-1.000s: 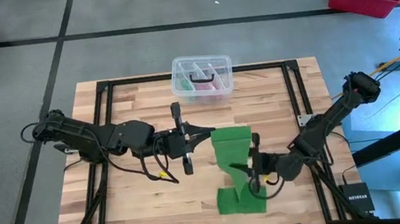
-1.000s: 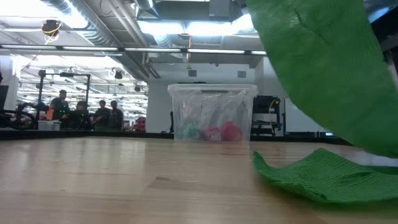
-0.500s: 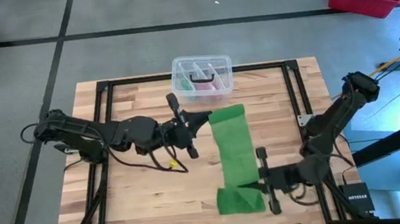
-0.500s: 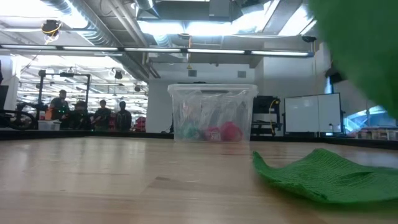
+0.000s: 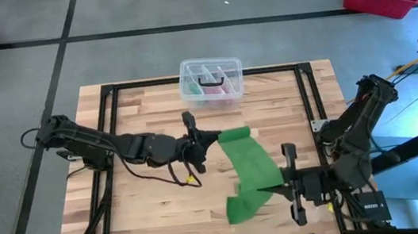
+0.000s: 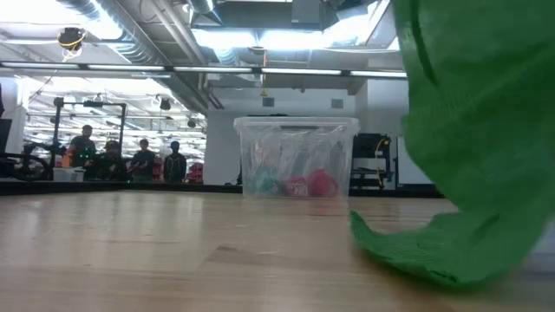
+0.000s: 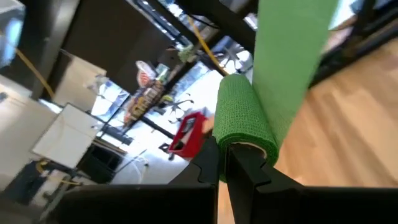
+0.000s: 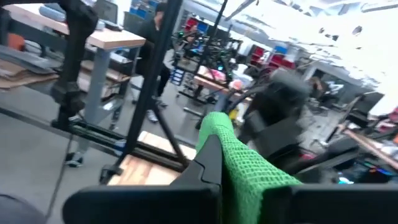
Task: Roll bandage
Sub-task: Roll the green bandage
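At frame centre, my left end effector (image 5: 199, 144) is clamped on the bandage (image 5: 251, 168) roll. My right end effector (image 5: 288, 186) pinches the strip lower right; it apparently runs taut diagonally between them.

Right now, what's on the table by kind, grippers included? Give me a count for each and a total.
Green bandage, rolled end in the left gripper, strip pinched by the right gripper: 1
Clear plastic box at the table's far edge: 1
Grippers, left gripper and right gripper, both shut on the bandage: 2
Total: 4
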{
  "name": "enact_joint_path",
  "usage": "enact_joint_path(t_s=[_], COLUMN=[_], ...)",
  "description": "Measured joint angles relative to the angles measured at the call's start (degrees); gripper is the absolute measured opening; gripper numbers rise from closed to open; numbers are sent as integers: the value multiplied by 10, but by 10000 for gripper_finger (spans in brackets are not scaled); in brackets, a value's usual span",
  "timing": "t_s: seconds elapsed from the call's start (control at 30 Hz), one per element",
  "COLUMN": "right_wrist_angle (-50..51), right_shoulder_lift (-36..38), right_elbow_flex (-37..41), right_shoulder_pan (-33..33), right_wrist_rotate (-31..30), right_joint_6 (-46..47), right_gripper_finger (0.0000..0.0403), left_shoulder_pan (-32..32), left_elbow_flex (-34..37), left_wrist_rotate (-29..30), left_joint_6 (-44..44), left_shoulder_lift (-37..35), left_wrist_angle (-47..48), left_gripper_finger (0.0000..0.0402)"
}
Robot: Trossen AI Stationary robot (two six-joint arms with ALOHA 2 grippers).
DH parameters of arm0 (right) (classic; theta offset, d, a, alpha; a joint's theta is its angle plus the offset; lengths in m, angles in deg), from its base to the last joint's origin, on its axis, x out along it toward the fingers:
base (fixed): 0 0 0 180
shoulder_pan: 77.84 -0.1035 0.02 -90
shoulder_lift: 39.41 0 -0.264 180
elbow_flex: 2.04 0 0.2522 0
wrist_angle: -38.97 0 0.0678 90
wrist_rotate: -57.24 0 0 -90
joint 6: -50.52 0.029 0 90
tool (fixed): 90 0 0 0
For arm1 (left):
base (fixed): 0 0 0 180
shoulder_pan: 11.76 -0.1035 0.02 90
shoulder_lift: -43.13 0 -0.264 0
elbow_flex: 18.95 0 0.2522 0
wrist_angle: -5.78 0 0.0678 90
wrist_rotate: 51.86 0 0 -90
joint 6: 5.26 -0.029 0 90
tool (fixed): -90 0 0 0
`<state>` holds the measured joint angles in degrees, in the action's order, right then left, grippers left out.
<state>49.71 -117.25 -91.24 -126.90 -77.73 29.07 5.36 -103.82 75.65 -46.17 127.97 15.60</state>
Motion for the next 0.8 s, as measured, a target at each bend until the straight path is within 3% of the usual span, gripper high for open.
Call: enact_joint_path(t_s=[0.17,0.4,0.8], right_wrist_angle=[7,28,209], right_shoulder_lift=[2,34,88], right_elbow_flex=[-34,-45,-45], right_shoulder_pan=[0,20,96], right_wrist_rotate=[-36,-35,22], right_joint_6=[-42,-29,171], right_gripper_finger=[3,3,3], left_shoulder_pan=[20,65,123], left_elbow_flex=[48,70,70], left_wrist_rotate=[-18,-56,-54], left_joint_6=[43,64,75], left_shoulder_lift=[0,13,58], left_wrist_angle=[-1,0,-3], left_gripper_finger=[2,1,2])
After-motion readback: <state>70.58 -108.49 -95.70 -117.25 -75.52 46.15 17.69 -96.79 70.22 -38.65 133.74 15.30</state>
